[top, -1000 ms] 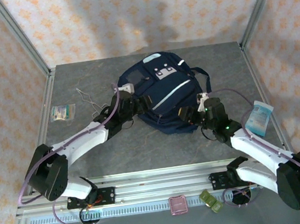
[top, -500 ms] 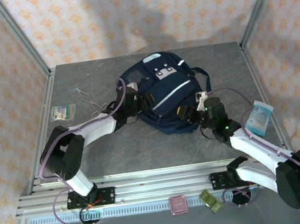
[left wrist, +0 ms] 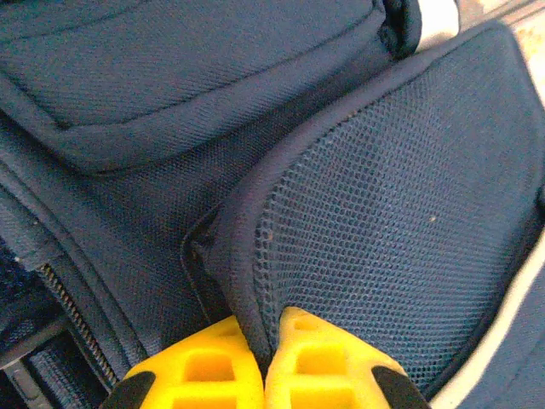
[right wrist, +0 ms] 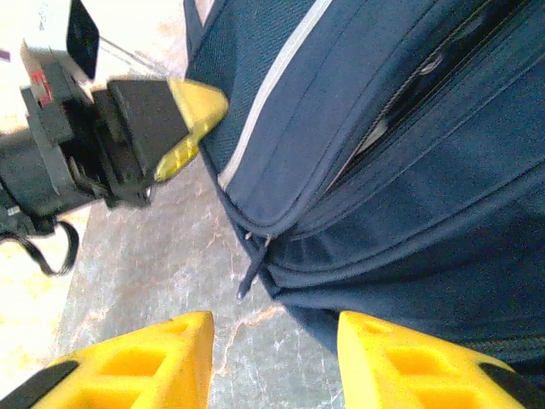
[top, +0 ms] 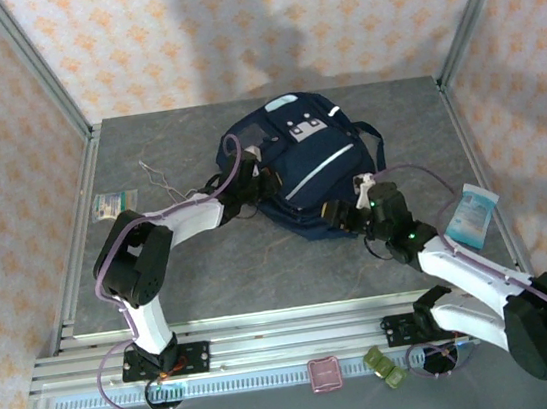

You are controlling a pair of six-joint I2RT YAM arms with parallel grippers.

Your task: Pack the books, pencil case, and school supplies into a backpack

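Backpack: we see the backpack (top: 300, 161) lying flat on the table (top: 262, 267), toward 12 o'clock from its centre, front pocket facing up.
Left gripper: we find the left gripper (top: 256, 180) at the pack's 9 o'clock side. In its wrist view the yellow fingers (left wrist: 200, 366) are clenched on the rim of the mesh side pocket (left wrist: 383, 221).
Right gripper: the right gripper (top: 339, 213) sits at the pack's 5 o'clock corner, jaws released and apart. A zip pull (right wrist: 249, 274) dangles just ahead of the gap.
Pencil case: the pink pencil case (top: 324, 373) lies on the near ledge at 6 o'clock, well apart from the pack.
Loose items: we note a greenish-white packet (top: 114, 204) at 9 o'clock with a bent wire (top: 161, 177) near it, and a pale blue packet (top: 474, 215) at the 3 o'clock edge.
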